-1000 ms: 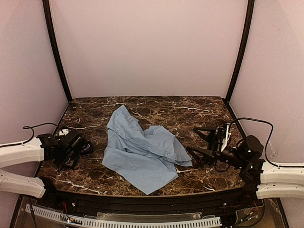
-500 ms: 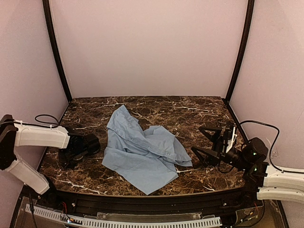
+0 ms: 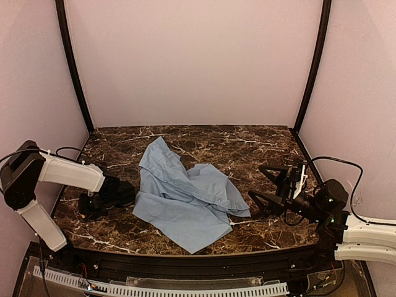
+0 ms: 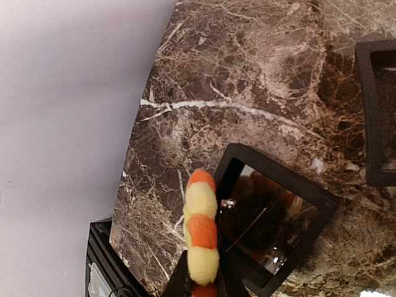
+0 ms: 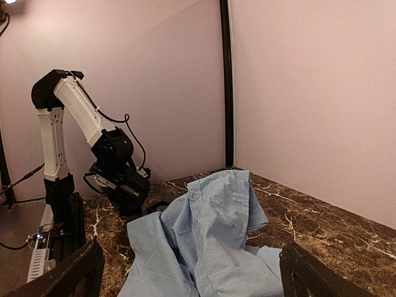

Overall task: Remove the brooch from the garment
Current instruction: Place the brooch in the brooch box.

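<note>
**Left gripper** (image 4: 205, 279): fingers clenched on the brooch (image 4: 201, 230), seen edge-on with orange and yellow petals. It sits next to a black square pad (image 4: 272, 229) near the left edge of the worktop (image 3: 247, 145), apart from the garment (image 3: 185, 198).

**Right gripper** (image 3: 267, 185): fingers spread wide and grasping nothing, near the right edge and facing the garment, which lies crumpled mid-worktop.
</note>
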